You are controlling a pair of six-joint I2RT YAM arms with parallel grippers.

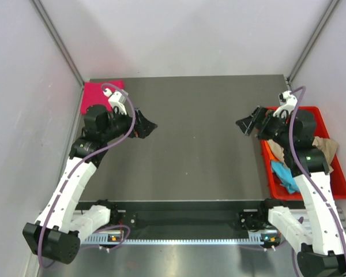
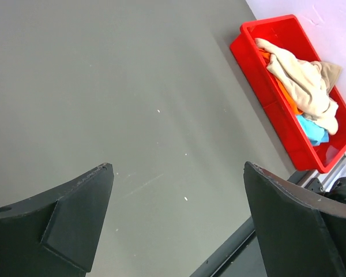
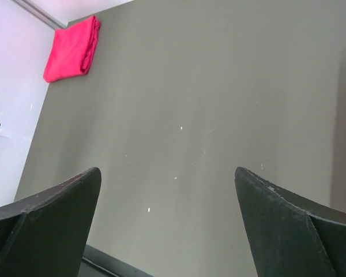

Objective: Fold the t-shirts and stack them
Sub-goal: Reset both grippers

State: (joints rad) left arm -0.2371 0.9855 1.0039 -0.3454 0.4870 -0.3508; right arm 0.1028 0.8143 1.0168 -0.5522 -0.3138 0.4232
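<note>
Hands first: my left hand (image 1: 147, 128) has its fingers spread wide with nothing between them, and through its own camera I see only bare grey surface (image 1: 196, 156) in the gap. My right hand (image 1: 246, 124) is the same, with fingers well apart and holding nothing. From above, the two hands face each other across the middle of the surface, well apart, each hovering above it.

The pink shirt (image 1: 101, 92) lies folded into a flat rectangle at the far left corner, behind my left hand and further out from it, close to the left wall. It touches neither hand. From the right hand's camera it shows far ahead and to the left of the fingers, flat on the surface.

The other shirts sit in the red bin (image 2: 328, 153), which stands at the right edge of the surface, just behind my right hand. That arm crosses over it in the overhead view. From the left hand's camera the bin is far ahead and to the right of the fingers. Inside it the tan shirt (image 2: 303, 86) is crumpled on top and spills over the bin's outer rim. The orange shirt (image 2: 284, 92) peeks out beneath the tan one. The turquoise shirt (image 2: 314, 131) lies bunched towards the end of the bin nearer the arm bases. All three are loose, not folded.
</note>
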